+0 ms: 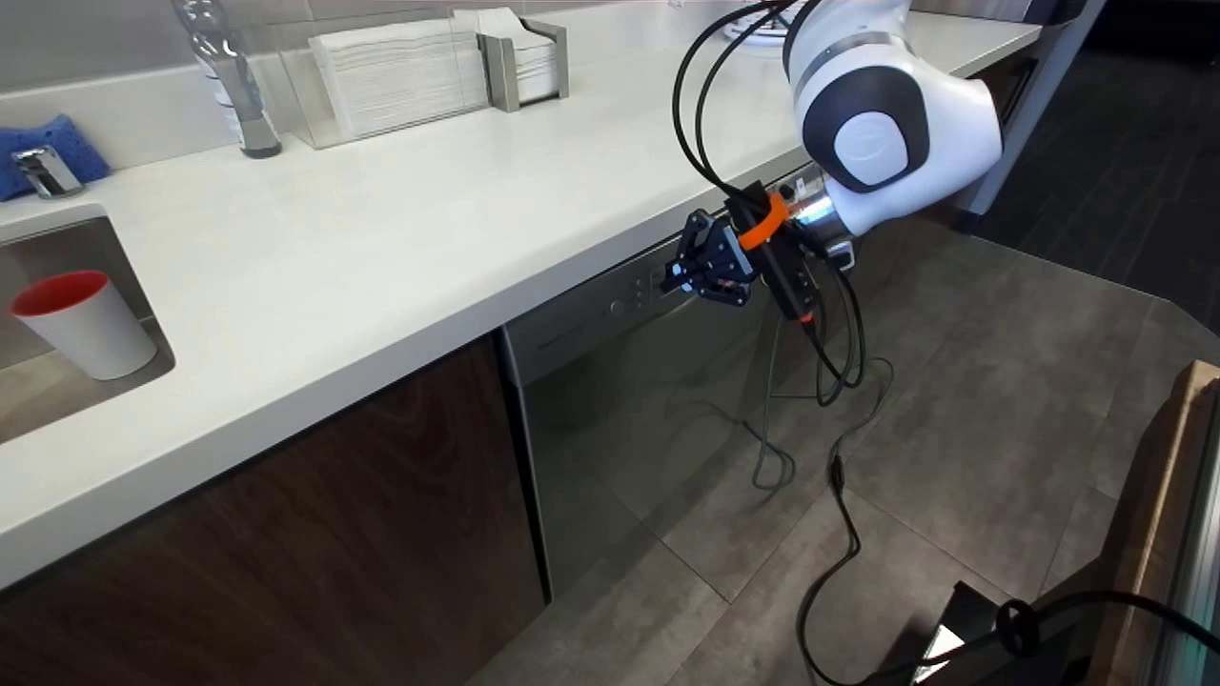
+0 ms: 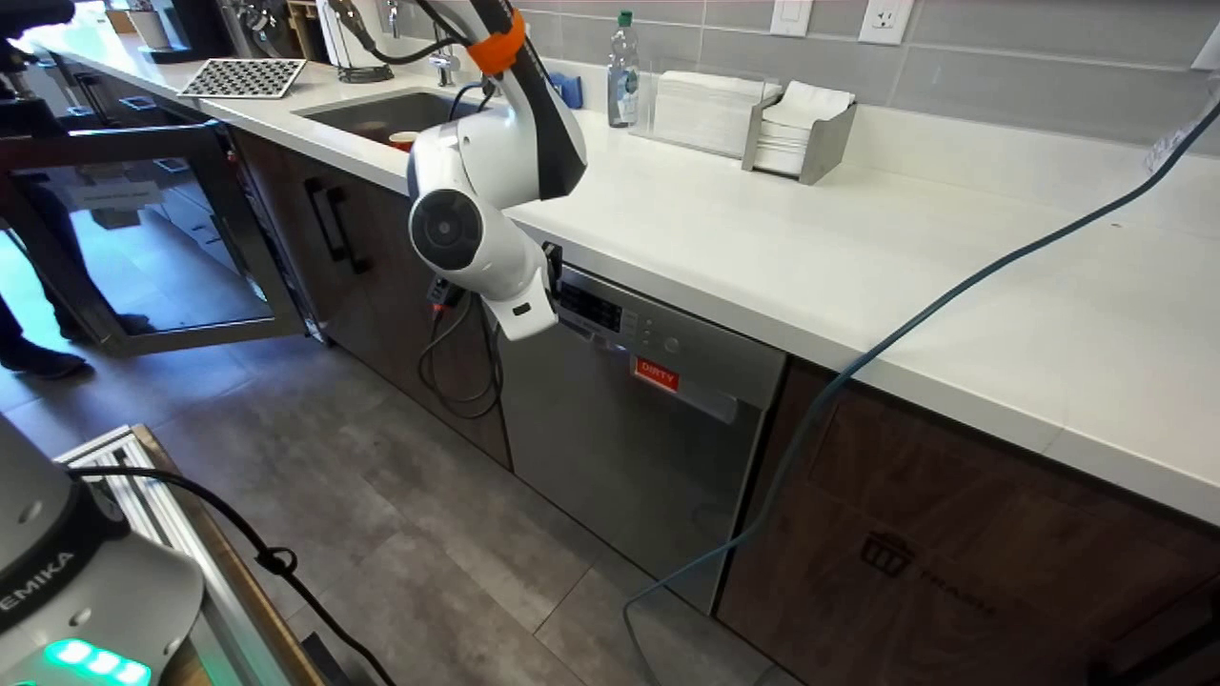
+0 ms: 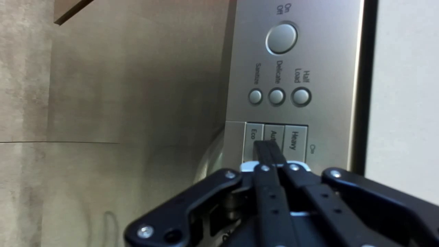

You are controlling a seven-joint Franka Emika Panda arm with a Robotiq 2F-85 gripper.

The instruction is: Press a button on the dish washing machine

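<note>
The 2 fingers are pressed together, nothing visible between them. In the wrist view their tips overlap the middle button and the adjoining rim of the Eco button; the Heavy button lies towards the front edge of the worktop. I cannot tell whether they touch. All 3 buttons have their long axis along that edge, beneath which the dish washing machine stands; the press probably wants a push straight into its front.

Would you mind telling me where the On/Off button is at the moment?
In the wrist view, the On/Off button sits right of centre near the top, on the dish washing machine, with the three small round buttons below it.
</note>
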